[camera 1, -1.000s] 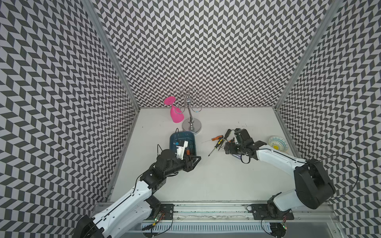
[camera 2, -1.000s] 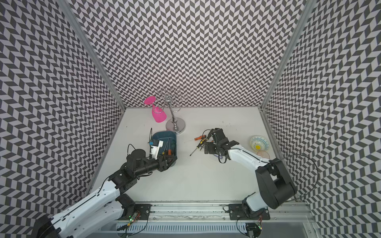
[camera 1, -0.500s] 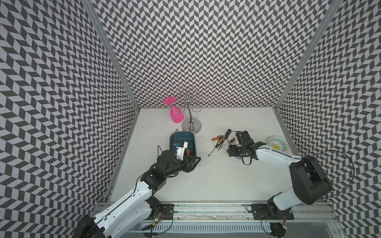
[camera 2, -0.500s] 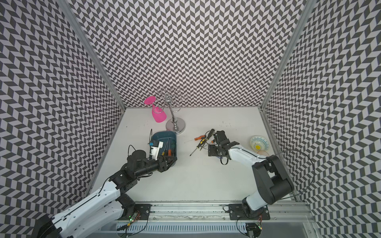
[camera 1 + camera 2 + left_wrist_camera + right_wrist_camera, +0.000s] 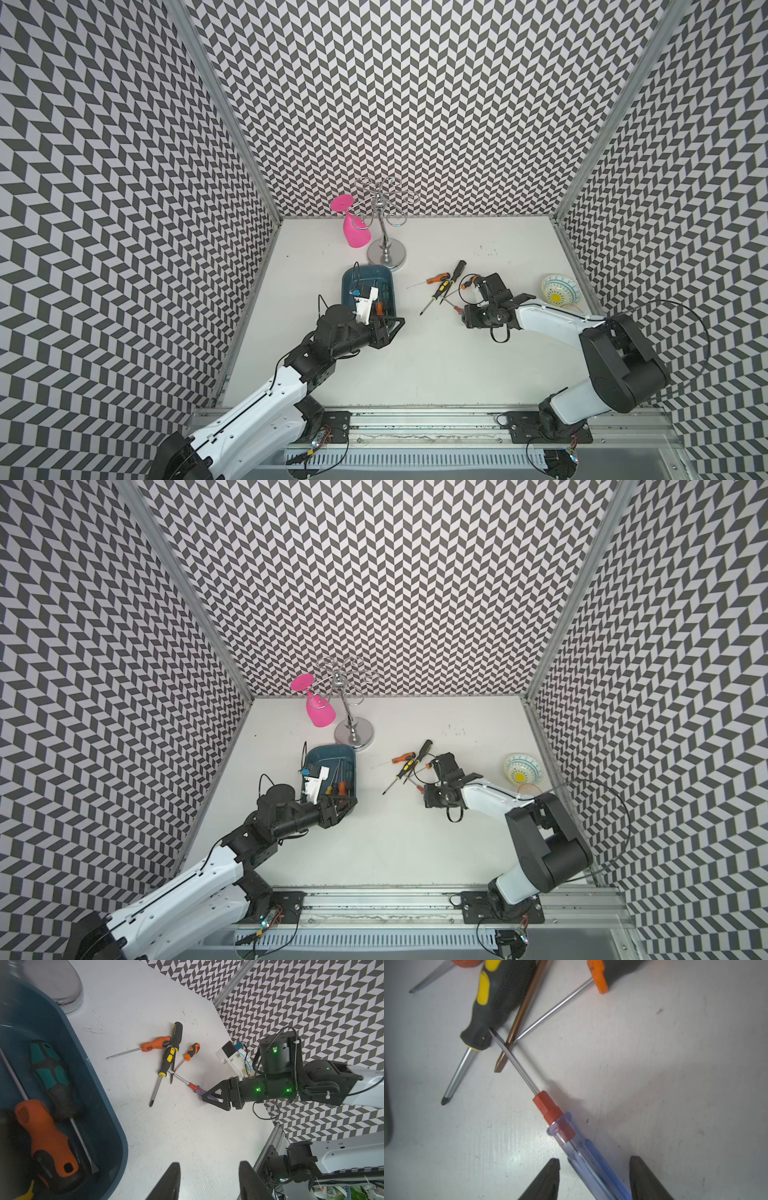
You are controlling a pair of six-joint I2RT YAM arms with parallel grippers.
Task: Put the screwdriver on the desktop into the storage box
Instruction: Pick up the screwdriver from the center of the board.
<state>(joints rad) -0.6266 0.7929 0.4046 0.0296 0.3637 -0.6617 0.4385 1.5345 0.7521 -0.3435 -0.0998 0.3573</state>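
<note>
Right end effector [image 5: 593,1160] is spread astride the blue-handled screwdriver [image 5: 579,1147], which lies on the tabletop [image 5: 436,361]; a gap shows at one finger, so I'm not pinching it. The box [image 5: 365,276] holds an orange-handled driver [image 5: 45,1138], a teal driver [image 5: 49,1072] and more. Left end effector [image 5: 208,1164] hovers spread, nothing in it, just beside the box

Blue-handled screwdriver [image 5: 583,1153] cut off at its handle end by the right wrist frame edge, in a top view its handle hidden under the right tool [image 5: 462,312], at 5 o'clock of the loose screwdrivers [image 5: 443,286], storage box [image 5: 365,276] covered at 6 o'clock by the left tool [image 5: 397,328]
</note>
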